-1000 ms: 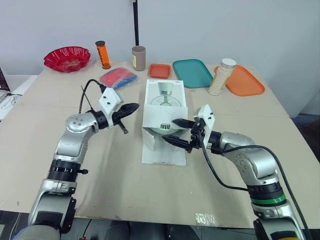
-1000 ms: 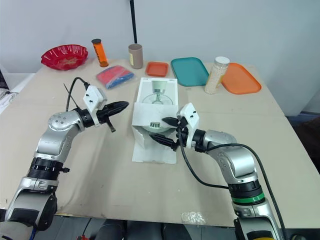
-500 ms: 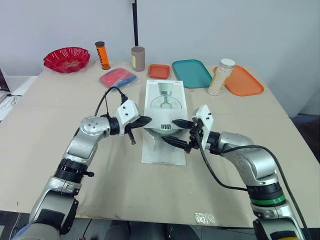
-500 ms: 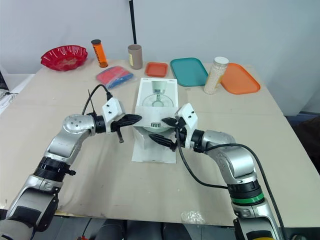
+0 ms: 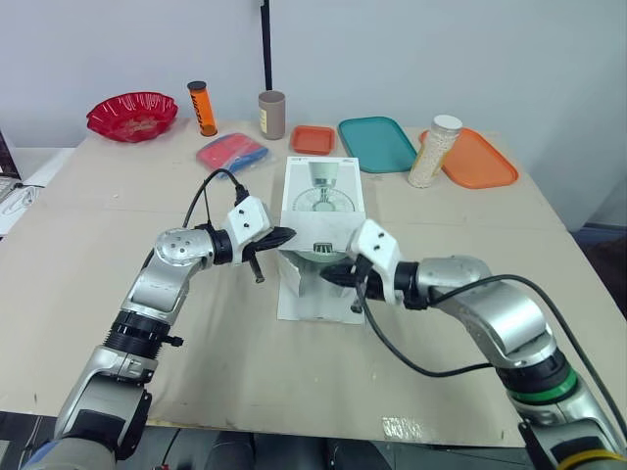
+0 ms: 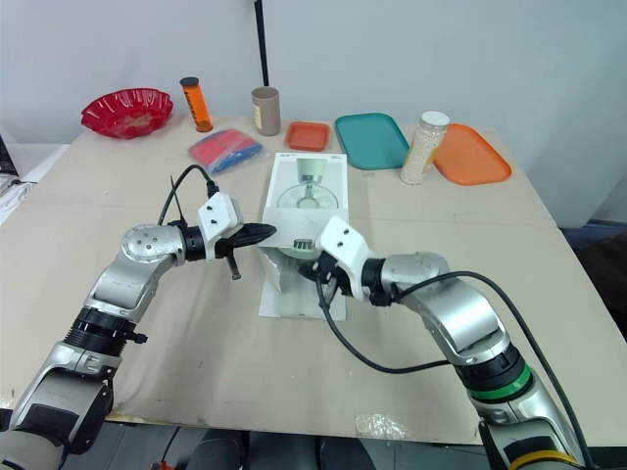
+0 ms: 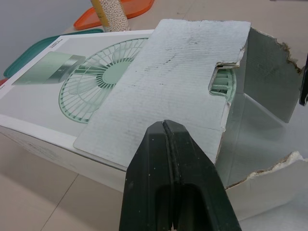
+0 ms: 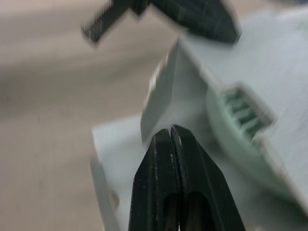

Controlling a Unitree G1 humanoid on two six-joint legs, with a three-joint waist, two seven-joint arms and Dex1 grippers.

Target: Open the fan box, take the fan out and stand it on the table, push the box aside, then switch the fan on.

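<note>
The white fan box (image 5: 324, 193) lies flat mid-table with a fan printed on its lid. Its near end is torn open, flaps (image 5: 318, 299) spread on the table. The pale green fan (image 5: 315, 257) shows inside the opening, under the top flap (image 7: 173, 82); its green edge (image 8: 238, 120) shows in the right wrist view too. My left gripper (image 5: 289, 235) is shut and empty, tip at the box's near left corner. My right gripper (image 5: 333, 277) is shut on nothing and points into the open end from the right. The left gripper (image 8: 192, 14) appears beyond it.
Along the back stand a red bowl (image 5: 131, 115), an orange can (image 5: 202, 108), a brown cup (image 5: 272, 114), a small orange tray (image 5: 313, 139), a teal tray (image 5: 377, 143), a jar of white beads (image 5: 433, 150) and an orange tray (image 5: 480, 157). A red-blue packet (image 5: 231, 152) lies left of the box.
My right gripper has shut, rolled over and moved left into the box's open end. My left arm swung right to the box's corner and then held still.
</note>
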